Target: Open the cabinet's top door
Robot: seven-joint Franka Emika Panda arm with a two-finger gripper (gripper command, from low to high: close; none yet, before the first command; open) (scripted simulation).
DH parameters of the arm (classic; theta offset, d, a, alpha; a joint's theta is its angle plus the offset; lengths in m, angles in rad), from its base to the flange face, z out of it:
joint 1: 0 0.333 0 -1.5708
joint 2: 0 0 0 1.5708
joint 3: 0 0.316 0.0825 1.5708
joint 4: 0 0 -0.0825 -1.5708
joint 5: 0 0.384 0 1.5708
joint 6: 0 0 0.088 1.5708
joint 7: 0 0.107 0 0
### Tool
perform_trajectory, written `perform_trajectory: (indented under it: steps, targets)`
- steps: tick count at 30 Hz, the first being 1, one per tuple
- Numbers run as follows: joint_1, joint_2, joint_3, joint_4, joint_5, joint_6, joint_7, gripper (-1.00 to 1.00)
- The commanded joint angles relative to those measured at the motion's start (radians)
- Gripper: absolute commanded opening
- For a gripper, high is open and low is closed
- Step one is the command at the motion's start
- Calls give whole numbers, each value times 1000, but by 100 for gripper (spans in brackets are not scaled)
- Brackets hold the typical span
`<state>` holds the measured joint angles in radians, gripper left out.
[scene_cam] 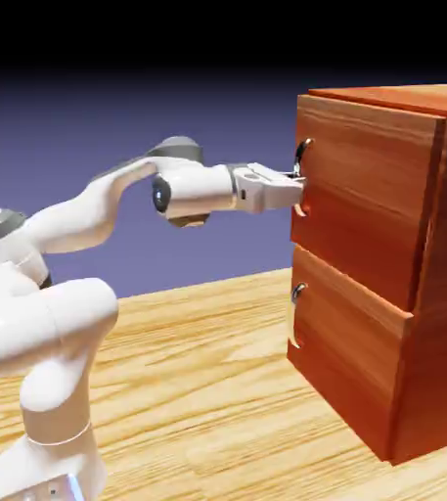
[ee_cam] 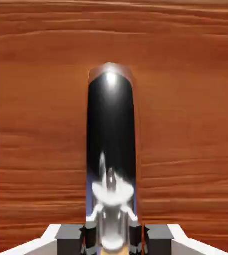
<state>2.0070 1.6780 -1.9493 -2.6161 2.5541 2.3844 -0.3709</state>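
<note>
Clamping the top door's (scene_cam: 364, 210) silver handle (ee_cam: 111, 149), the gripper (scene_cam: 298, 191) shows no readable writing anywhere.

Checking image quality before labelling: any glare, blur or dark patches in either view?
Hand view: bright glare near the top of the handle, which mirrors the gripper; a black strip down the left edge. Exterior view: sharp, black band on top, soft shadow beneath the cabinet.

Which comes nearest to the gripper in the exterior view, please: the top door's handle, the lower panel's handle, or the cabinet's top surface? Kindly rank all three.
Measured from the gripper, shut on the handle:
1. Top door's handle: right at the fingertips, on the door's left edge.
2. Lower panel's handle: below the gripper, on the shorter panel.
3. Cabinet's top surface: above and to the right, farthest.
</note>
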Motion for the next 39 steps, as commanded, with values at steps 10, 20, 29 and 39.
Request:
perform_trajectory:
  steps: [10, 20, 29, 39]
  targets:
    - [133, -7, -213, -312, -64, -431, -181, -100]
    - [29, -88, -514, -446, -299, -866, -334, -100]
    - [-190, -328, -758, -413, -613, -1254, -545, -100]
    - [-358, -690, -863, -244, -972, -1513, -830, -100]
